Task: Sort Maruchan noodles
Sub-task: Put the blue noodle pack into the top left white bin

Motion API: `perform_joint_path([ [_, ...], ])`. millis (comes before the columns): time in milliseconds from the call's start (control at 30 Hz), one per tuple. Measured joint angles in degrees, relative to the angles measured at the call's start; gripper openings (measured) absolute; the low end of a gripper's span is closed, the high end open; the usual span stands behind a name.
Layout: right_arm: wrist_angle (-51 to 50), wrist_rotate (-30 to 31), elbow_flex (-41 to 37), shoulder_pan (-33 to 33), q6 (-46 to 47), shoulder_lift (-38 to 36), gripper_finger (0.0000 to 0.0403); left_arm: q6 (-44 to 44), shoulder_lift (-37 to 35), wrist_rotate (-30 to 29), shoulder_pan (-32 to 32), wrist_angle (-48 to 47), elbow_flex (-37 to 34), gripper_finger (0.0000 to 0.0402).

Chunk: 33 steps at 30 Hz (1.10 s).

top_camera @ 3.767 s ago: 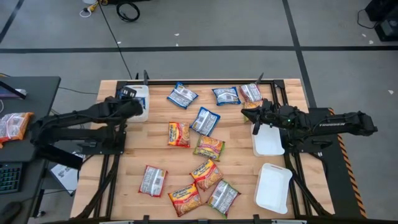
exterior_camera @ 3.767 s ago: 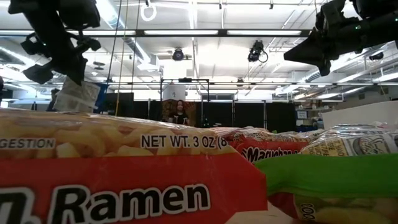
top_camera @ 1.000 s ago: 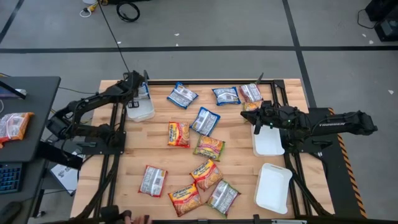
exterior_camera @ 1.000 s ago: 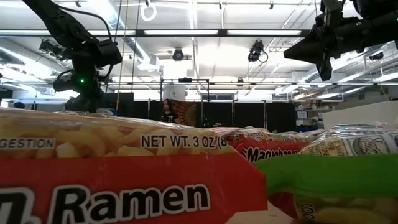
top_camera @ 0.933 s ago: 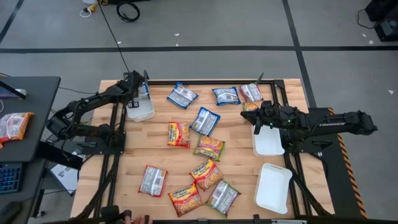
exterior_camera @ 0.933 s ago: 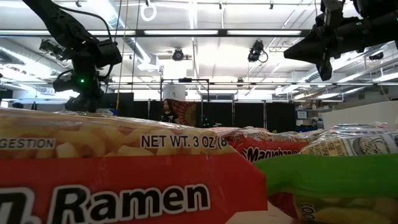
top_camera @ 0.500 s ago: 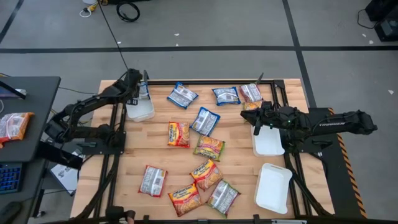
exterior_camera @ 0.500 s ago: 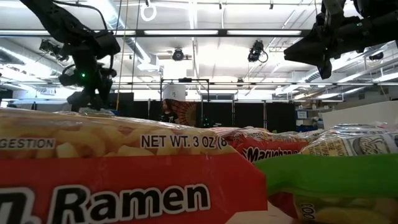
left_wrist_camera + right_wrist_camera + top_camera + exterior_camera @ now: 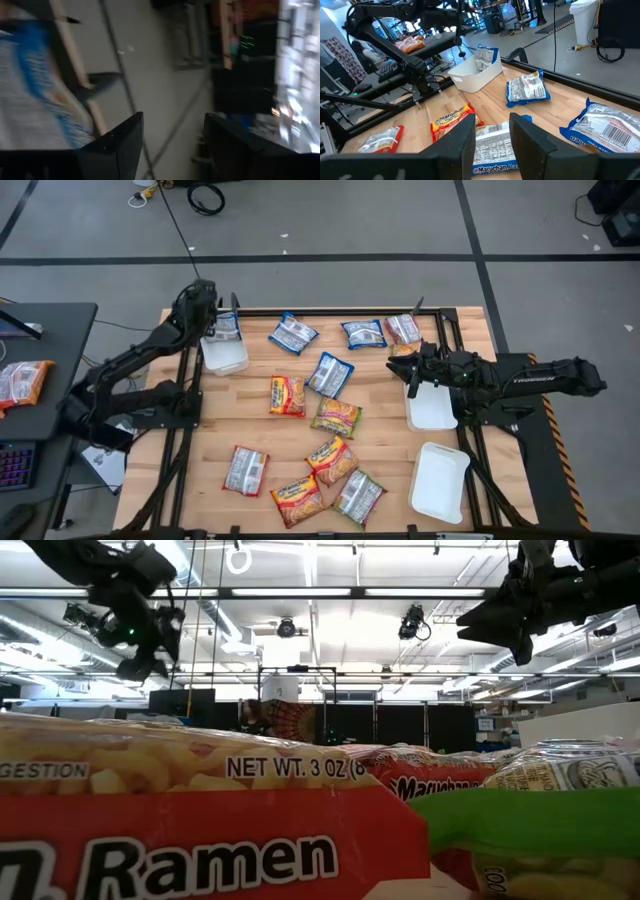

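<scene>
Several Maruchan noodles packets lie flat on the wooden table (image 9: 385, 445): blue-white ones (image 9: 330, 374), red-yellow ones (image 9: 287, 395), a green one (image 9: 360, 496). One blue-white packet (image 9: 485, 57) stands on edge in the white tray (image 9: 225, 355) at the far left, leaning on its far wall. My left gripper (image 9: 173, 116) hangs open above and beyond that tray, at the table's far left corner (image 9: 207, 308), holding nothing. My right gripper (image 9: 492, 120) is open in the air at the right (image 9: 408, 372), above the table, beside an orange packet (image 9: 403, 350).
Two more white trays stand at the right, one (image 9: 432, 408) under my right arm and one (image 9: 440, 480) nearer the front edge. A pinkish-silver packet (image 9: 403, 328) lies at the far right. In the low view, packets (image 9: 200, 820) fill the foreground.
My left gripper has opened, let go of the blue-white packet in the far-left tray, and risen toward the table's far left corner. The packet stays standing in the tray. My right gripper has opened a little without moving away.
</scene>
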Motion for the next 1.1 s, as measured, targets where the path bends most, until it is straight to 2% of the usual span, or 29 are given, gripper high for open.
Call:
perform_joint_path([
  [200,-0.8,0.3,0.0,0.0,0.0,0.0,0.0124,14.3,-1.2,3.4,-6.2,13.9,0.0,0.0213],
  [300,-0.8,0.2,0.0,0.0,0.0,0.0,0.0124,18.5,-0.9,2.8,-11.9,14.1,1.1,0.0213],
  [433,-0.8,-0.1,0.0,0.0,-1.2,0.0,0.0124,23.7,2.7,-1.5,-19.8,11.5,6.5,0.0213],
  [533,-0.8,-0.2,0.0,0.0,-2.4,0.0,0.0124,27.9,7.4,-3.1,-23.4,4.7,14.6,0.0213],
  [633,-0.8,-0.4,0.0,0.0,-2.9,0.0,0.0124,28.8,13.7,-3.3,-25.1,-8.0,23.8,0.0213],
  [733,-0.8,-1.0,0.0,0.1,-2.7,0.0,0.0124,28.8,20.3,-3.2,-26.3,-14.9,31.3,0.0213],
  [933,-0.8,-2.2,0.0,1.3,-2.5,0.0,0.0124,27.0,33.2,1.3,-27.5,-14.5,39.3,0.0213],
  [1100,-1.5,-2.2,0.0,1.8,-2.8,0.0,0.0124,24.6,42.6,9.8,-27.3,-10.5,41.3,0.0219],
])
